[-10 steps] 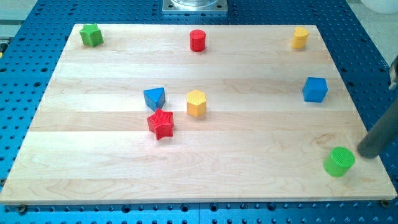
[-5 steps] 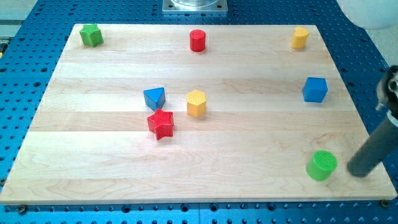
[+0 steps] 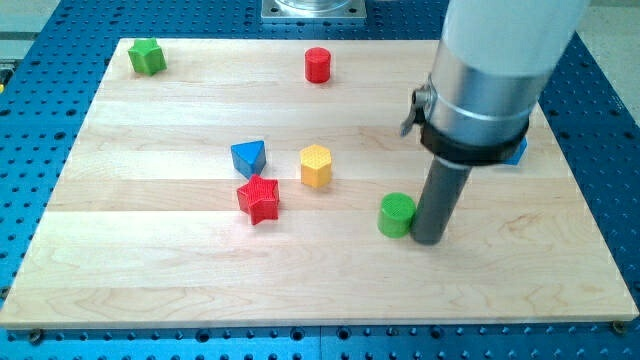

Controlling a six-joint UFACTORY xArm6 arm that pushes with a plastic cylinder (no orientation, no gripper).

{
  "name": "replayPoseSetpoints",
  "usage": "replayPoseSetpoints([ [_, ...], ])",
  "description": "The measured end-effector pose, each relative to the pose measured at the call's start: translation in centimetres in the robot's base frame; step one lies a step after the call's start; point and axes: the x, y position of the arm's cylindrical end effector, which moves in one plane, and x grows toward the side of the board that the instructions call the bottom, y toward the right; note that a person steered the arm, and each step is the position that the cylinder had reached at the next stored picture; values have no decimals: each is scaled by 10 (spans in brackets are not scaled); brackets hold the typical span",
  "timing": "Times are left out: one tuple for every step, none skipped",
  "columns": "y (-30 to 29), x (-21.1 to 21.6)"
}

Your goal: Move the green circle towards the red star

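The green circle (image 3: 397,214) is a short green cylinder on the wooden board, right of centre. My tip (image 3: 428,239) stands right against its right side, touching or almost touching it. The red star (image 3: 259,198) lies further to the view's left, at about the same height in the view. The rod and its wide grey holder (image 3: 480,100) rise toward the view's top right and hide part of the board there.
A yellow hexagon (image 3: 315,165) and a blue triangle (image 3: 248,157) sit just above the red star. A red cylinder (image 3: 318,64) is at the top middle, a green star (image 3: 147,56) at the top left. A blue block (image 3: 517,151) peeks from behind the holder.
The green circle has slid far up and to the left, from near the bottom right corner toward the red star. My tip followed on its right side; the arm now hides the yellow block at top right.
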Motion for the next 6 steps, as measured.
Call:
replayPoseSetpoints([
  [23,-9],
  [8,-8],
  [-44,3],
  [-94,9],
  [-108,9],
  [-101,23],
])
